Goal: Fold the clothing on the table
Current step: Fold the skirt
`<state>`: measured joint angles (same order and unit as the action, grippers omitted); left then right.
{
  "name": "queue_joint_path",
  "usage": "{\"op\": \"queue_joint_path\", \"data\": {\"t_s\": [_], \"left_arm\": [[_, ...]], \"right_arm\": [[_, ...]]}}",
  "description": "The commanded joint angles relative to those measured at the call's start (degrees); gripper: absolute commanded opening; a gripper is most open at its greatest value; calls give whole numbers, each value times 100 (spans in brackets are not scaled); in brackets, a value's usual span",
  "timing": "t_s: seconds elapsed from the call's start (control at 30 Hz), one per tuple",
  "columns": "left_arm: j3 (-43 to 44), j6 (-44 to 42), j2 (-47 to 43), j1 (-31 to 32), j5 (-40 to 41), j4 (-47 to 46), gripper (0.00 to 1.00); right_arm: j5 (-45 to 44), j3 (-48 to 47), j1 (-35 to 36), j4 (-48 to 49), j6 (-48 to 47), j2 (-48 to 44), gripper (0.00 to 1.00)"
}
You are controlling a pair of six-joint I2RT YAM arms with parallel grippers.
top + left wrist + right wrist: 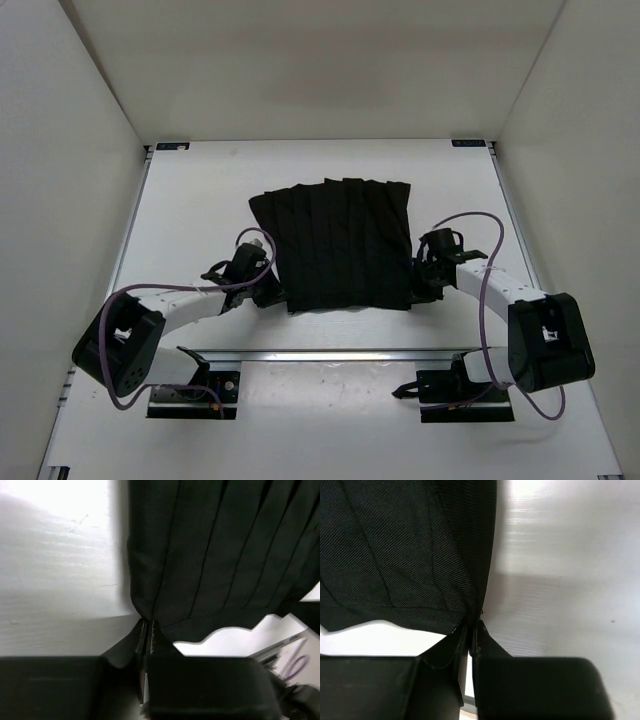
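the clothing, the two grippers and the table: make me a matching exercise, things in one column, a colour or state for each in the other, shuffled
Things
1. clothing
2. left gripper
3. right gripper
4. table

Colours or states
a. white, with metal rails along its edges
b. shut on the clothing's near right corner
c. black, pleated, spread out
d. shut on the clothing's near left corner

Pairs: 1-c, 2-d, 3-b, 4-a

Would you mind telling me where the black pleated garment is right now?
In the top view the clothing lies spread at the middle of the table, its near corners pinched by the left gripper and the right gripper.
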<state>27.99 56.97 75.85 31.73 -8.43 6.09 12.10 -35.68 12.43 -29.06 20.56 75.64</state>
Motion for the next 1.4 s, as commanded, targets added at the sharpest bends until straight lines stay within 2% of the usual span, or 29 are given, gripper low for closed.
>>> {"op": "queue_joint_path", "data": {"t_s": [0.0, 0.1, 0.2, 0.27, 0.37, 0.43, 0.5, 0.63, 0.73, 0.93, 1.03, 1.1, 1.2, 1.27, 1.3, 1.37], "left_arm": [[259, 7, -27, 80, -106, -222, 0], [644, -80, -18, -183, -325, -82, 0], [1664, -308, -106, -1007, -642, 461, 0], [2855, -449, -176, -1290, -687, 875, 0], [4114, -546, -238, -1607, -687, 1447, 0], [4485, -468, -526, -1696, -678, 1571, 0], [4619, -327, -782, -1757, -625, 1580, 0], [4514, 24, -1467, -1941, -730, 1536, 0], [4549, 51, -1644, -1986, -818, 1659, 0], [4443, 51, -1047, -2109, -1406, 1449, 0], [4996, -107, -406, -2135, -1442, 1422, 0], [5696, -81, 172, -2205, -1504, 1413, 0], [6829, -63, 859, -2425, -1759, 1693, 0], [7445, -116, 1079, -2548, -1698, 1904, 0], [7780, -116, 1159, -2540, -1715, 1992, 0], [7889, -212, 1168, -2619, -1724, 2089, 0]], "right_arm": [[126, -149, 67, 14, -7, 39, 0], [284, -674, 32, -152, -60, -31, 0], [258, -1806, -109, -538, -210, -197, 0], [267, -2573, -319, -636, -245, -382, 0], [538, -3637, -495, -601, -254, -751, 1], [574, -4225, -522, -688, -175, -988, 0], [470, -4429, -426, -724, -88, -1207, 0], [671, -4447, -478, -601, 352, -1823, 0], [776, -4561, -478, -680, 440, -1886, 0], [1364, -4570, -382, -426, 695, -1089, 0], [1269, -5270, -232, -442, 433, -167, 0], [1278, -6044, -179, -583, 318, 415, 0], [1094, -7834, -153, -960, 159, 1372, 0], [1049, -8417, -179, -1101, 220, 1576, 0], [1119, -8481, -188, -1058, 299, 1603, 0], [1295, -8246, -354, -936, 422, 1542, 0]]}}
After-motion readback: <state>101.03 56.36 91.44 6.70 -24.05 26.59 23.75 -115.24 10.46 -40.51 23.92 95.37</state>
